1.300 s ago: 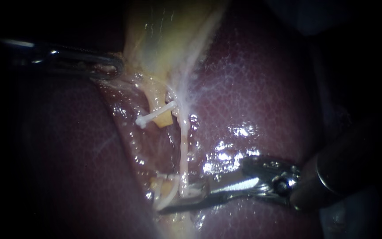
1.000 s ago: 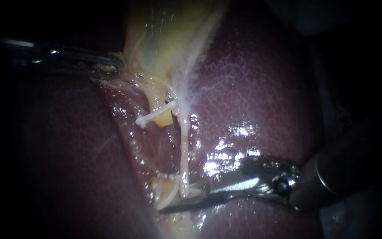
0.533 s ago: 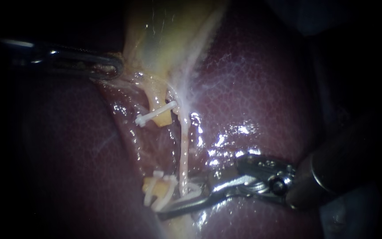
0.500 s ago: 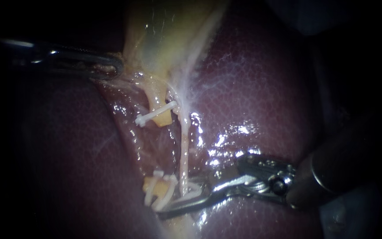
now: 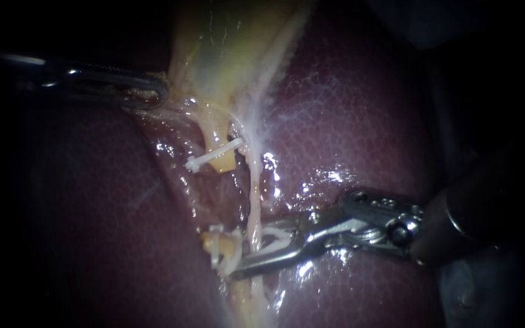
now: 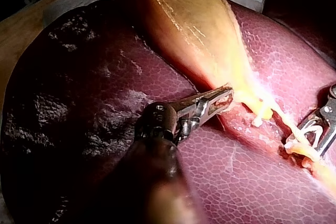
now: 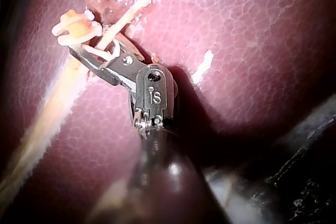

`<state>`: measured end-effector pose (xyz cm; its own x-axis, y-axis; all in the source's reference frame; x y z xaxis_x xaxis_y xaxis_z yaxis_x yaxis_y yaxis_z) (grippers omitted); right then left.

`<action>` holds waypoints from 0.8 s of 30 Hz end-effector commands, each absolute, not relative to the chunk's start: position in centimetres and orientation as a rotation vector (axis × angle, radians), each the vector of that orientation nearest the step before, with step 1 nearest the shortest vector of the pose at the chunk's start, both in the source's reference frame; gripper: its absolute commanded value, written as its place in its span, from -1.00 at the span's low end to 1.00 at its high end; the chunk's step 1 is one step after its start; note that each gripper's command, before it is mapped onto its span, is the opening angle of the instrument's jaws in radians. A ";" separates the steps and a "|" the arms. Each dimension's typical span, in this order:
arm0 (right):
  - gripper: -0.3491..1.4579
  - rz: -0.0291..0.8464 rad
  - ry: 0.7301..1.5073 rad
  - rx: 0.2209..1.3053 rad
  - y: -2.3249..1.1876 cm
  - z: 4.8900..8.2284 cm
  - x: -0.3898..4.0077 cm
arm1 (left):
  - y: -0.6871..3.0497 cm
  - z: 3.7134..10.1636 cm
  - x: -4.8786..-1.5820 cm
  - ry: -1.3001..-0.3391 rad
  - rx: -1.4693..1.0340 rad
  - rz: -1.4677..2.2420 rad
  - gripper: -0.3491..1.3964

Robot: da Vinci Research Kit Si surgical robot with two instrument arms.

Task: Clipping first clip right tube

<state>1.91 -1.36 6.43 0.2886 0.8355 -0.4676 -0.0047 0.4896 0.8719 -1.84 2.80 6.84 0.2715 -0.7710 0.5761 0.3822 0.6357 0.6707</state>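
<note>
— Where is the right tube (image 5: 251,200)?
— It is the pale thread running down the groove in the liver (image 5: 366,121), from the gallbladder (image 5: 226,48) at its narrow end to my right instrument (image 5: 253,249).
— And that instrument's jaws?
— They stand apart, one on each side of the right tube, and both press on a white clip (image 5: 274,238) held between them. The clip sits low on the tube's length. In the right wrist view the tube passes between the clip's two arms.
— What about your left instrument (image 5: 160,91)?
— Its jaws are pinched onto the edge of the gallbladder's narrow end, well apart from my other instrument.
— Any other clips?
— Three. The upper clip (image 5: 214,157) lies across a yellow stub (image 5: 225,163) just left of the tube. The two lower clips sit just beside my right instrument's tips
</note>
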 end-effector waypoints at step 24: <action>-0.06 0.579 1.309 1.065 -1.32 6.07 1.76 | 2.79 6.84 -1.82 -1.028 0.446 -0.810 -1.00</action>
<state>1.76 -1.32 6.06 0.2186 0.8481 -0.4827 0.2190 0.4394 0.8712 -1.82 2.79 6.84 0.2716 -0.7707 0.5765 0.3811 0.6361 0.6709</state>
